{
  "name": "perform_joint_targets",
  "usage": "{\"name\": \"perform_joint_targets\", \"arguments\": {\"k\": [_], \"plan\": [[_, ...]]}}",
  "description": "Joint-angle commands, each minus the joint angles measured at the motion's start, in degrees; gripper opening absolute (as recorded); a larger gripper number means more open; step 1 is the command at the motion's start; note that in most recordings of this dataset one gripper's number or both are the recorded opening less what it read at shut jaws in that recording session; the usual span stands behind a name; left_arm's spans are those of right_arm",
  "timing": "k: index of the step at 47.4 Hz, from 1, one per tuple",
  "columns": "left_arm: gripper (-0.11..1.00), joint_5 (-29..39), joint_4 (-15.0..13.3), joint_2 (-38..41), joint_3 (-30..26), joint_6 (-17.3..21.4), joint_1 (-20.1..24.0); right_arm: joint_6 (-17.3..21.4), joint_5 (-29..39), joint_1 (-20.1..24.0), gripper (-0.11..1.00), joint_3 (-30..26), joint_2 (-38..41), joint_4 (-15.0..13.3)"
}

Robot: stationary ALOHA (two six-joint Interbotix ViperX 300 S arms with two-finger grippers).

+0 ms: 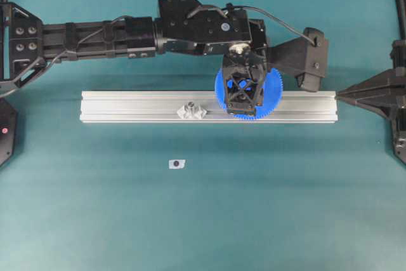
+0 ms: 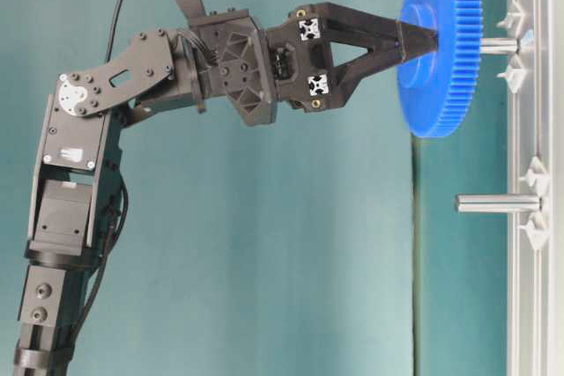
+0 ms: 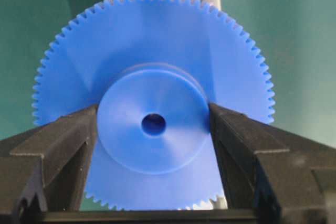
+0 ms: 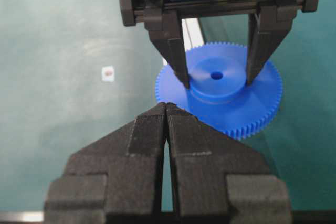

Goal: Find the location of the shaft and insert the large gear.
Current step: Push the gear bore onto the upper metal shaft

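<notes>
the left arm [image 1: 95,36] reaches in from the left edge of the overhead view, across a teal bench [image 1: 95,207]. a small white tag [image 1: 177,164] with a dark dot lies on the bench, off to the left of the left tool and nearer the bottom edge. the shaft [image 1: 189,106] stands on a silver rail [image 1: 127,103], left of the tool and well apart from it, with its two clear feet beside it.

further right, the left tool [image 2: 416,39] points down at the rail. its fingers [image 3: 63,135] are spread wide and pinch the gear [image 1: 274,90] by its raised hub [image 3: 131,145], one on each side. the gear lies flat over the rail, its centre hole open toward the wrist camera.

in the table-level view a second pin [image 2: 499,44] shows just past the gear's far face, in line with the hub. whether it has entered the hole cannot be told.

the right tool [image 4: 166,109] sits at the right edge, its tips pressed together and holding nothing. it points toward the gear and is clear of it.
</notes>
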Motion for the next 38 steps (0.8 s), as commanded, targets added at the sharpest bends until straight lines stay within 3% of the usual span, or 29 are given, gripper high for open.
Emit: {"name": "perform_joint_targets", "arguments": {"k": [1, 38], "plan": [[0.7, -0.2, 0.4, -1.8, -0.4, 0.0, 1.4, 0.4, -0.3, -0.2, 0.01, -0.7, 0.4, 0.1], [0.7, 0.0, 0.4, -2.0, -0.9, 0.3, 0.8, 0.4, -0.3, -0.2, 0.01, -0.8, 0.3, 0.1]]}}
